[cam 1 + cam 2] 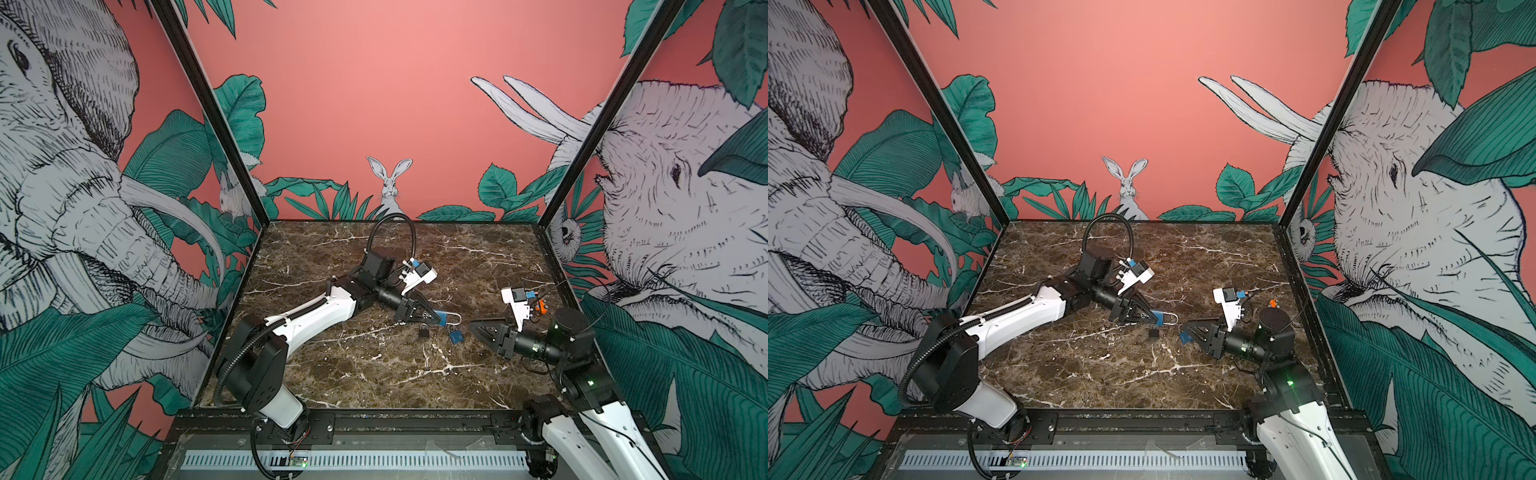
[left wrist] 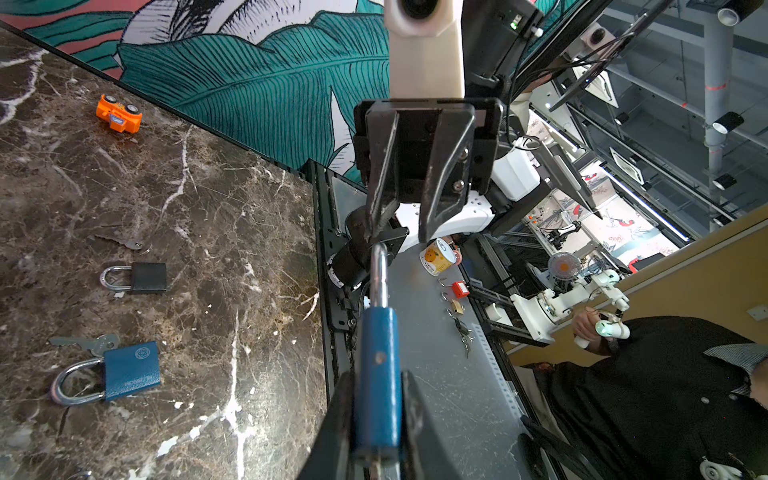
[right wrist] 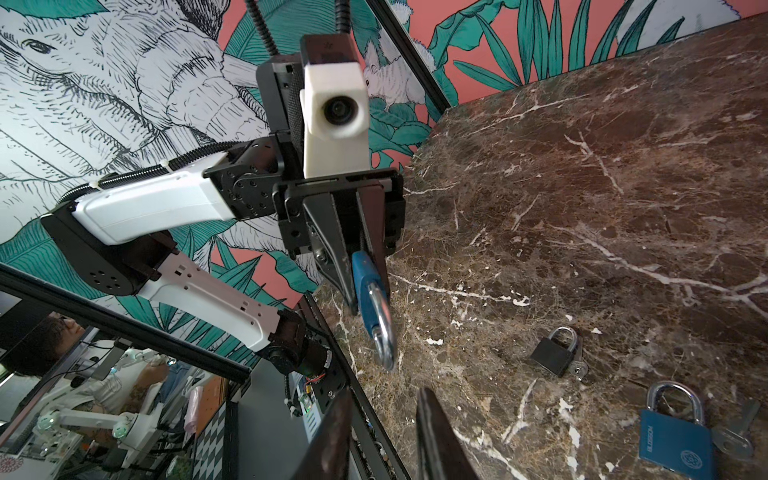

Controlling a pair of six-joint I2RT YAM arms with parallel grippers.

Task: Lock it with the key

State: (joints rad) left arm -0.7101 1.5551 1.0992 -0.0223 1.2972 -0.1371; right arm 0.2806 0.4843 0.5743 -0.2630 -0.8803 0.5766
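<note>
Marble table [image 1: 374, 374], left gripper [image 1: 435, 319] pinching blue padlock [image 2: 377, 365]; right gripper [image 2: 402, 235] spread, empty; loose padlock [image 2: 131, 370] lettered BLOSSOM

Blue held padlock [image 2: 377, 374], black padlock [image 2: 148, 277], orange toy [image 2: 118, 113], brown white-veined tabletop [image 2: 232, 195]

Small padlock [image 1: 423, 332] left of larger padlock [image 1: 456, 336] on table [image 1: 374, 378], toy car [image 1: 541, 307] farther right.

Left gripper [image 1: 437, 318] clamped, raised near centre; right gripper [image 1: 478, 326] parted, pointing at it.
</note>
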